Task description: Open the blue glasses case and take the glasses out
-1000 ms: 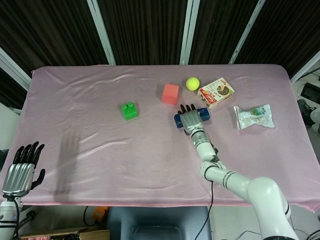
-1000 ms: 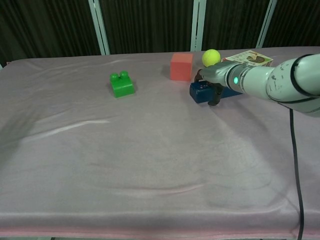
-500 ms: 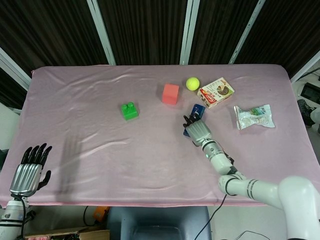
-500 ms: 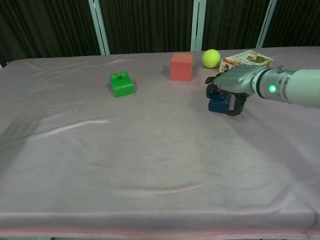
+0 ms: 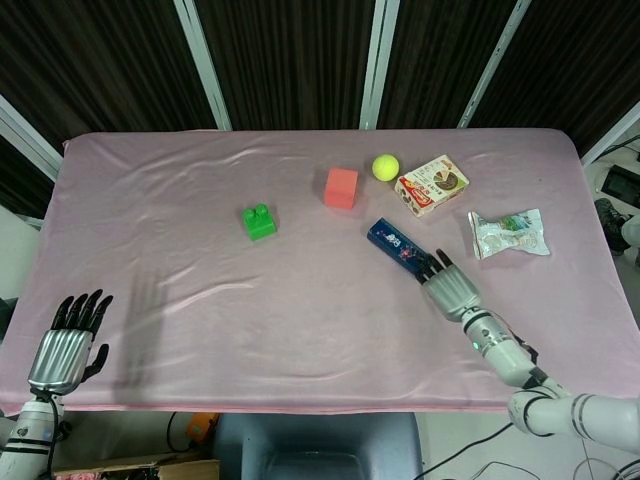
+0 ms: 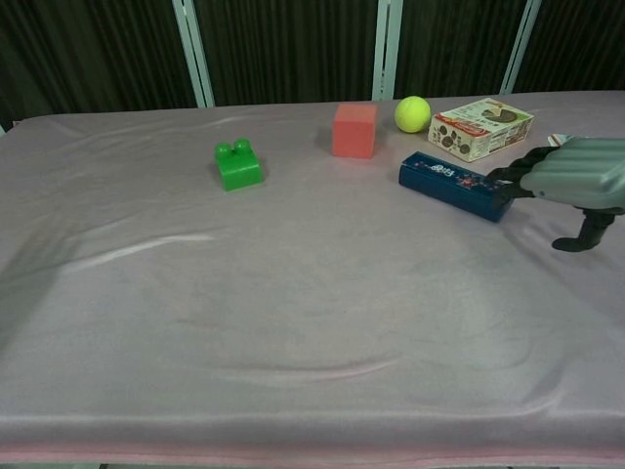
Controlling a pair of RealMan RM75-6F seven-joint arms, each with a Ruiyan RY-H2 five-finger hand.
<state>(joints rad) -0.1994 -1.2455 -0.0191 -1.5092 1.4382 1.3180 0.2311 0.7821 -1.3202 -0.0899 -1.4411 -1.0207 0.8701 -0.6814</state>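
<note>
Head view: blue glasses case [image 5: 398, 245] lies shut, diagonal on pink tablecloth [image 5: 200, 290], one end toward 11 o'clock, other toward 5. Right hand [image 5: 450, 288] at case's 5 o'clock end, fingers spread, fingertips [image 5: 434, 263] touching or just short of it, can't tell. Not gripping anything. Guess: angled so hand reaches it along its length. Left hand [image 5: 66, 345] spread, idle at table's 8 o'clock corner, well apart. Red cube [image 5: 341, 187], tennis ball [image 5: 385, 166], snack box [image 5: 431, 184] sit around case's 12 o'clock, so lid swing might bump them.
</note>
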